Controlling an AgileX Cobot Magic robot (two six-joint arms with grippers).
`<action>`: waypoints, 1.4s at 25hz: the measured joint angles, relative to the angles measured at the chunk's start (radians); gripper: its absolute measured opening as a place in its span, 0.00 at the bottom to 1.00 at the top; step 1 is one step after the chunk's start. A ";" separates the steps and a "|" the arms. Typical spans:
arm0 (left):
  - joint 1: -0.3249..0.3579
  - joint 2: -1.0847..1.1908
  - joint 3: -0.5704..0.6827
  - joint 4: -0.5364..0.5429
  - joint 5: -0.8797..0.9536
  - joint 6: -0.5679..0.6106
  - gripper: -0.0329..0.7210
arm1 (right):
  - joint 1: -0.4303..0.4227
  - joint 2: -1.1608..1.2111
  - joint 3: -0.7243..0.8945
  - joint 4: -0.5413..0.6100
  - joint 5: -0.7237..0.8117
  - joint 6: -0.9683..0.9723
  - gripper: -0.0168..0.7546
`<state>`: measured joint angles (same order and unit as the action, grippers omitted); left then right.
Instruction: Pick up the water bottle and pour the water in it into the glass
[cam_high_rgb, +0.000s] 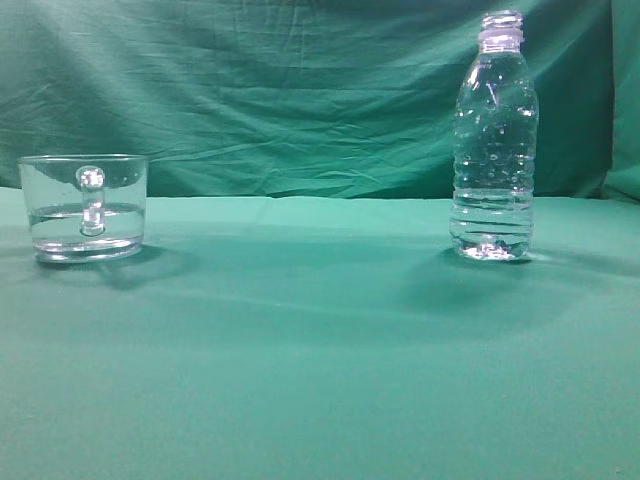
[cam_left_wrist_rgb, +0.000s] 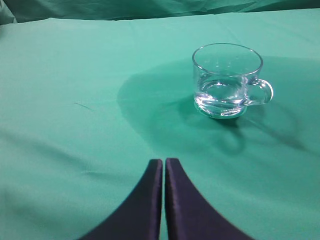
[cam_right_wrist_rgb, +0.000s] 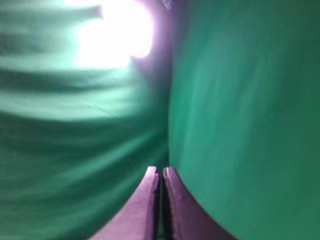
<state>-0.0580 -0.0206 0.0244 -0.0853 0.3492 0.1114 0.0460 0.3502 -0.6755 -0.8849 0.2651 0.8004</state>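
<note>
On the green surface (cam_high_rgb: 320, 340), the uncapped water bottle (cam_high_rgb: 494, 150) stands upright at right, nearly empty and easily tipped by a clumsy grasp; the glass (cam_high_rgb: 83, 207), well apart at left, holds shallow water. Left end effector (cam_left_wrist_rgb: 164, 165) and right end effector (cam_right_wrist_rgb: 161, 172) are pressed together, empty.

Even, fairly bright light fills the exterior view, tinted green by the cloth. The bottle (cam_high_rgb: 494, 140) and glass (cam_high_rgb: 83, 207) throw soft, faint shadows on the tabletop (cam_high_rgb: 320, 350); small glints sparkle in both. The picture is slightly soft and grainy. In the left wrist view a broad dim shadow spreads left of the glass. The right wrist view is blurred throughout, with a blown-out white glare (cam_right_wrist_rgb: 117, 32) at the top.
</note>
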 joint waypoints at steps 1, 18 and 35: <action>0.000 0.000 0.000 0.000 0.000 0.000 0.04 | 0.000 0.000 0.000 0.138 0.063 -0.146 0.02; 0.000 0.000 0.000 0.000 0.000 0.000 0.04 | 0.000 -0.270 0.466 0.875 0.152 -0.849 0.02; 0.000 0.000 0.000 0.000 0.000 0.000 0.04 | 0.000 -0.359 0.700 0.930 0.123 -0.851 0.02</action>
<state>-0.0580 -0.0206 0.0244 -0.0853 0.3492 0.1114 0.0460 -0.0088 0.0249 0.0453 0.3884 -0.0502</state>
